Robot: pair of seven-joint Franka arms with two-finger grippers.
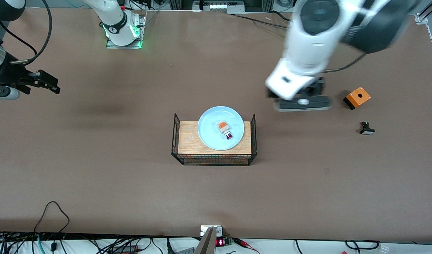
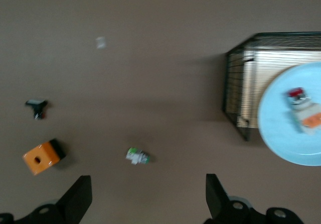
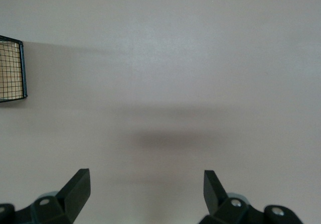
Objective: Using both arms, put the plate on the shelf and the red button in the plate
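Plate (image 1: 221, 128) sits on the wooden board (image 1: 189, 141), red button (image 1: 229, 135) inside it, so we judge both placed. Left pincer (image 2: 145, 196) hangs spread over bare desk (image 1: 96, 183) beside them; right pincer (image 3: 145, 194), spread, waits well apart.

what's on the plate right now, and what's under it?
On the plate lies only the red button, on its side. Under the plate is the wooden board inside the wire basket; the board area the plate covers is hidden.
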